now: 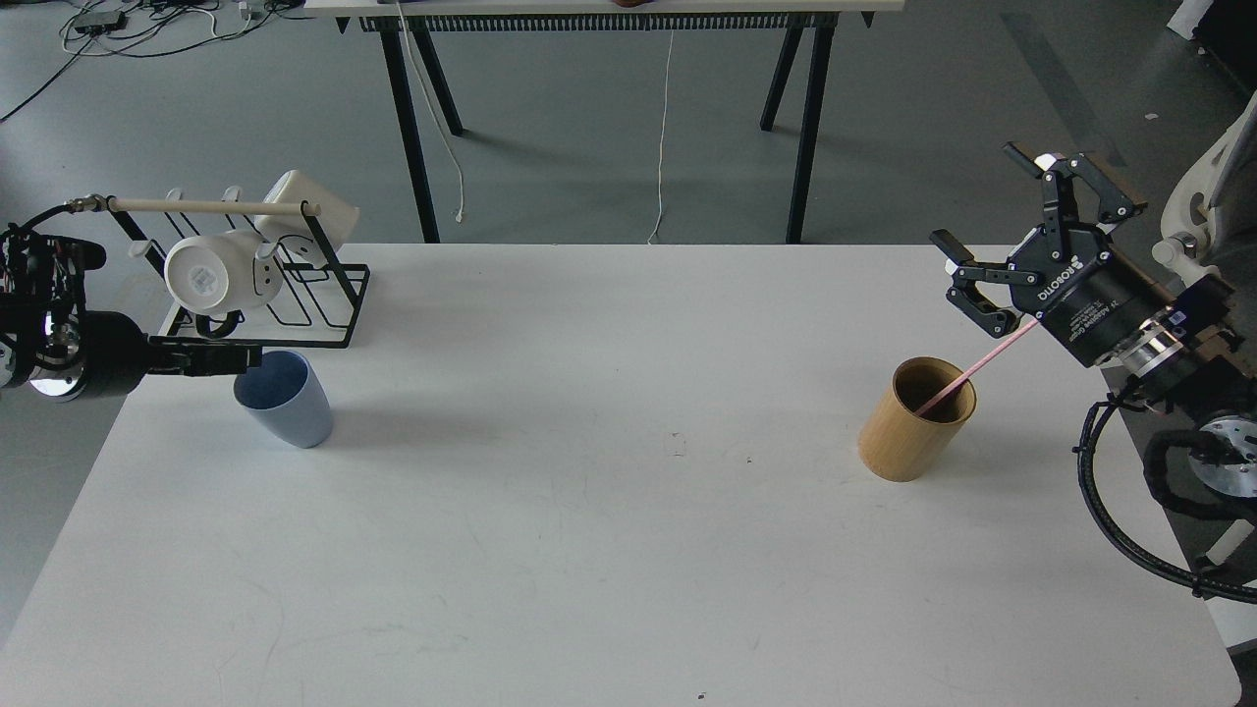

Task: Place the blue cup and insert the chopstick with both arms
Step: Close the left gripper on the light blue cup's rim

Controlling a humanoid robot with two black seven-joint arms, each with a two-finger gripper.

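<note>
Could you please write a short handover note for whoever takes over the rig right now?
Left gripper: at the blue cup's rim; grip cannot be told.
Right gripper: open, empty, above and right of the bamboo holder.
Cup stands upright on the table, left side, in front of the mug rack.
Pink chopstick leans in the bamboo holder.
Done: nothing visibly finished.
Left: place the cup, then move the chopstick into it.

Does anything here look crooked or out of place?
Mostly tidy. The blue cup looks upright, with the left arm's fingers at its rim. A lone pink chopstick leans out of the bamboo holder.
</note>
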